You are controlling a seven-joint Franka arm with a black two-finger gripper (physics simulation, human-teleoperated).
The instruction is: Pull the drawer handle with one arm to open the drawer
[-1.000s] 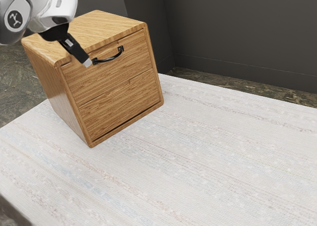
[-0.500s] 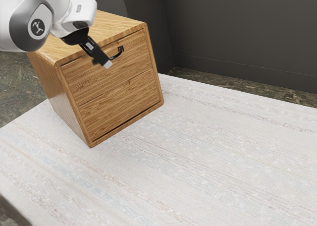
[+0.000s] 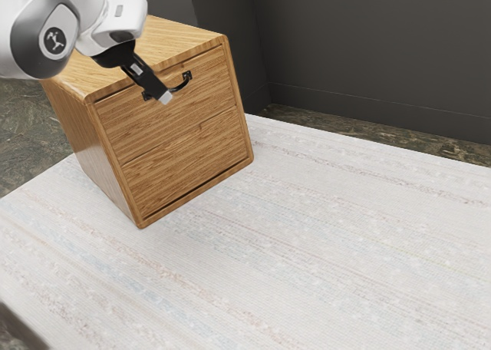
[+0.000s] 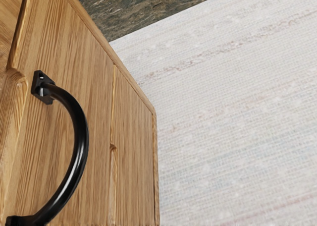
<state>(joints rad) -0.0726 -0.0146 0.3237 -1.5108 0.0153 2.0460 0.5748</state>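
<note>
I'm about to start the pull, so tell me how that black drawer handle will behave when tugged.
The handle looks like a rigid bar fixed at its ends, so probably stiff. Its smooth rounded curve may let a grip slide. The cabinet stands free on the table, so it might shift with the pull.

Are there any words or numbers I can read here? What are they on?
No words or numbers anywhere.
Arm: one small white emblem on its dark round cap, a shape, not letters.
Cabinet, handle, table: no writing.
</note>
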